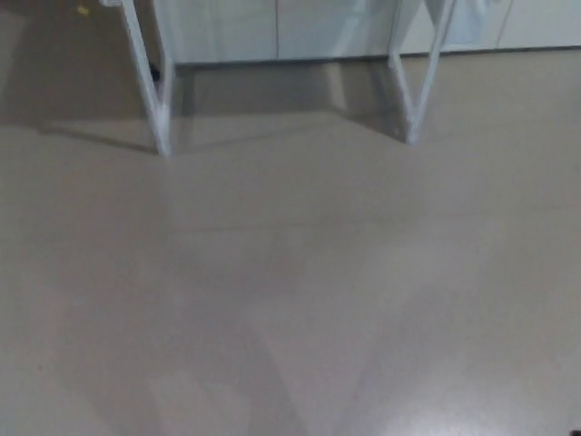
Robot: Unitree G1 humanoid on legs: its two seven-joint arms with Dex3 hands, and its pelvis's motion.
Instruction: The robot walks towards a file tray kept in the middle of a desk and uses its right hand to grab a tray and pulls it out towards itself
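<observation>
No file tray and no desk top show in the head view. Only the desk's white legs are visible at the top: a left leg (150,86) and a right leg (419,77), both slanted and blurred. Neither of my hands is in the picture.
Grey-beige floor (300,300) fills most of the frame. Pale cabinet fronts (281,27) run along the wall behind the desk legs. A shadow lies on the floor under the desk, and a bright glare patch sits at the bottom right.
</observation>
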